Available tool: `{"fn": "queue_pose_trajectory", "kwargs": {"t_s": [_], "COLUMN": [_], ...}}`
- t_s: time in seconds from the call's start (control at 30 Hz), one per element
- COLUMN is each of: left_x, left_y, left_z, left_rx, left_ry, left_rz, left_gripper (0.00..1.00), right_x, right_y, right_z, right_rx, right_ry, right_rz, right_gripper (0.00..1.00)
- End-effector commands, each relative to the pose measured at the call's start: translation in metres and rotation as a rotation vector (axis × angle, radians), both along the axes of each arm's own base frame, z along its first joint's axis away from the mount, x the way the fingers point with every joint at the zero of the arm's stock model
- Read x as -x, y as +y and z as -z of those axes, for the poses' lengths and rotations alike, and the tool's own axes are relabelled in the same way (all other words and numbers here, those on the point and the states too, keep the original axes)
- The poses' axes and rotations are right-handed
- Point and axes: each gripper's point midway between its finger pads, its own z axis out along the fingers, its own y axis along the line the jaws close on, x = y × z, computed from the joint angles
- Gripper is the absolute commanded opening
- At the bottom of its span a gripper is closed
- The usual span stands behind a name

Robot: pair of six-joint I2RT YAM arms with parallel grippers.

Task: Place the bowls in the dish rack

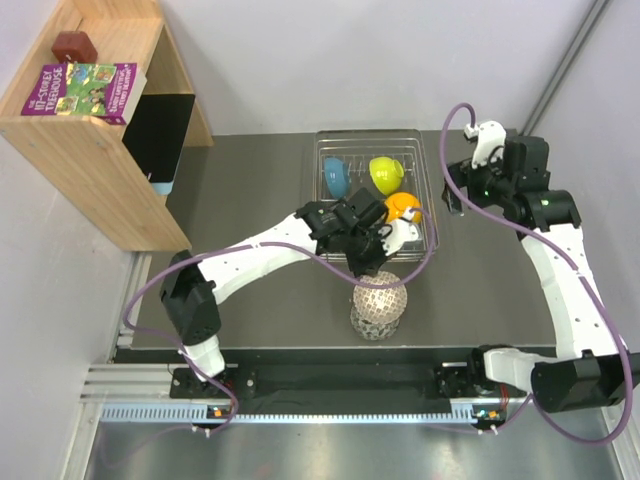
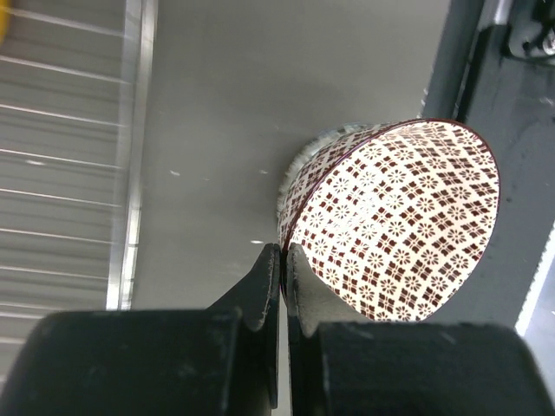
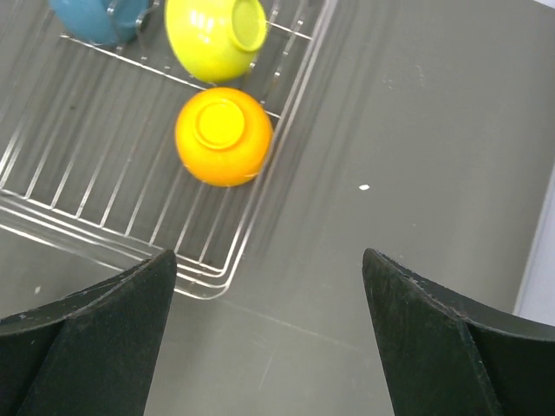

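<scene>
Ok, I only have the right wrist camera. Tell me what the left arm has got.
Observer: The left gripper is shut on the rim of the white lattice bowl, which is tipped on its side.
Operator: Give me its position against the rack.
Observer: From the top, it sits just off the near rim of the dish rack, on the table side, not inside.
Operator: Count the bowls in the rack for me.
Observer: Three show from the top: the blue bowl, the yellow-green bowl and the orange bowl. The left arm hides part of the near end.
</scene>
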Motion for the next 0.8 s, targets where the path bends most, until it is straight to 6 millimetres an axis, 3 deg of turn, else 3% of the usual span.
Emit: {"fn": "queue_pose_trajectory", "kwargs": {"t_s": [0.0,0.17,0.33,0.47,0.77], "left_x": [-0.017,-0.046,-0.098,-0.131,-0.162], "left_y": [-0.005,0.005,0.023,0.035,0.032], "left_z": [-0.079,-0.103,-0.113,-0.116,-0.129], "left_rx": [0.158,0.213,0.254,0.273,0.324], "left_ry": [-0.165,-0.202,-0.203,-0.221,-0.242], "left_rz": [-0.011,-0.045,-0.14,-0.194,-0.205], "left_gripper": [0.0,0.0,0.0,0.0,0.0], "right_x": [-0.004,-0.003,-0.001,0.0,-0.01], "right_y": [0.014,0.029,0.053,0.075,0.126], "right_z": [-0.024,-0.029,-0.028,-0.024,-0.009], "right_rx": [-0.071,-0.117,-0.209,-0.304,-0.62], "right_ry": [-0.016,0.027,0.093,0.176,0.406], "right_rz": [-0.065,-0.134,-0.239,-0.34,-0.553], "right_gripper": [0.88,0.91,1.0,1.0,1.0]}}
